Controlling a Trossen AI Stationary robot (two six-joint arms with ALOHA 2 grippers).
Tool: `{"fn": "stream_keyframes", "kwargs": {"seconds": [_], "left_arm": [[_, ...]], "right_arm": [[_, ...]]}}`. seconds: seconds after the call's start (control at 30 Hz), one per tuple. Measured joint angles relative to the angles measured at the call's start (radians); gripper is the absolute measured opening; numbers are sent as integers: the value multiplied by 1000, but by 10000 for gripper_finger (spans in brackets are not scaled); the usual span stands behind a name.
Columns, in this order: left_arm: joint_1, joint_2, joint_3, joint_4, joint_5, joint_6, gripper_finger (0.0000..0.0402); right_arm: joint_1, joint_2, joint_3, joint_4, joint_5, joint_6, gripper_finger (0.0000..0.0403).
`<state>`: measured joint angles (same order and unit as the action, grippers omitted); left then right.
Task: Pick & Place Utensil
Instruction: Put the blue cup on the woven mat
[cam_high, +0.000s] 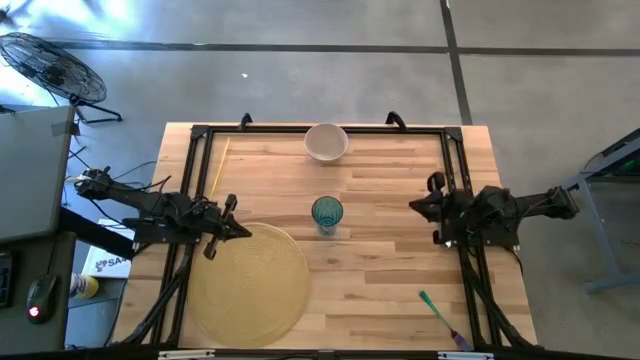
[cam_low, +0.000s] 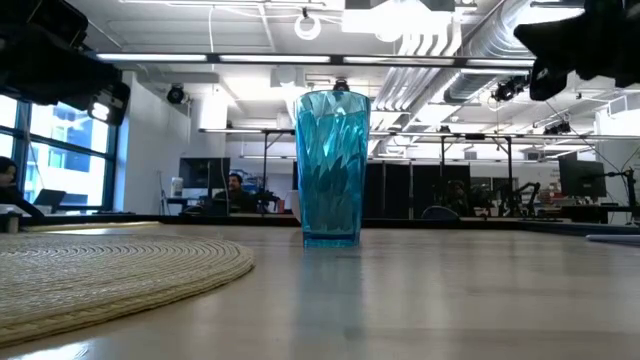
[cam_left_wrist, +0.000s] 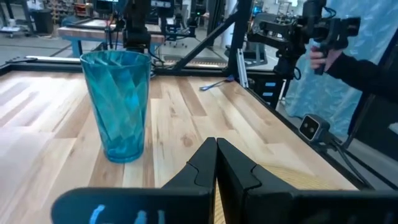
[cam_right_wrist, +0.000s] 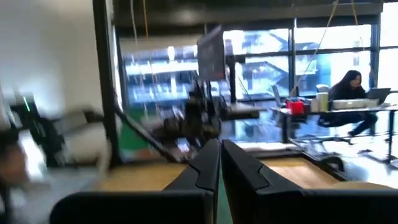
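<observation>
The utensil (cam_high: 440, 318), thin with a green and purple handle, lies flat on the wooden table near its near right corner. It also shows far off in the left wrist view (cam_left_wrist: 216, 85). A blue faceted glass (cam_high: 327, 214) stands upright at the table's middle. My left gripper (cam_high: 246, 230) hovers shut at the left, over the edge of a round woven mat (cam_high: 250, 285), pointing level toward the glass (cam_left_wrist: 118, 106). My right gripper (cam_high: 413, 207) hovers shut at the right, pointing toward the glass and tipped a little upward. Neither holds anything.
A white bowl (cam_high: 325, 142) sits at the far middle. Black frame rails (cam_high: 455, 180) run along the table's left, far and right edges. Bare wood lies between the glass and the utensil. A person's hand in a dark sleeve (cam_left_wrist: 320, 57) shows beyond the table.
</observation>
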<state>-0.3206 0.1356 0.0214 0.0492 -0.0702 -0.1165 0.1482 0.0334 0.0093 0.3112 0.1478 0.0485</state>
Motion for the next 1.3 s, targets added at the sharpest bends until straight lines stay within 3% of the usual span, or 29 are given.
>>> {"fn": "stream_keyframes", "kwargs": {"seconds": [0.37, 0.6, 1.0, 1.3], "left_arm": [[0, 0, 0, -30, 12, -72, 1], [0, 0, 0, -30, 12, -76, 1], [0, 0, 0, -29, -86, -72, 1], [0, 0, 0, -20, -90, -76, 1]], "right_arm": [[0, 86, 0, 257, 124, 105, 12], [4, 293, 0, 352, 160, 137, 12], [100, 708, 81, 359, 179, 297, 12], [168, 960, 172, 359, 158, 341, 31]]}}
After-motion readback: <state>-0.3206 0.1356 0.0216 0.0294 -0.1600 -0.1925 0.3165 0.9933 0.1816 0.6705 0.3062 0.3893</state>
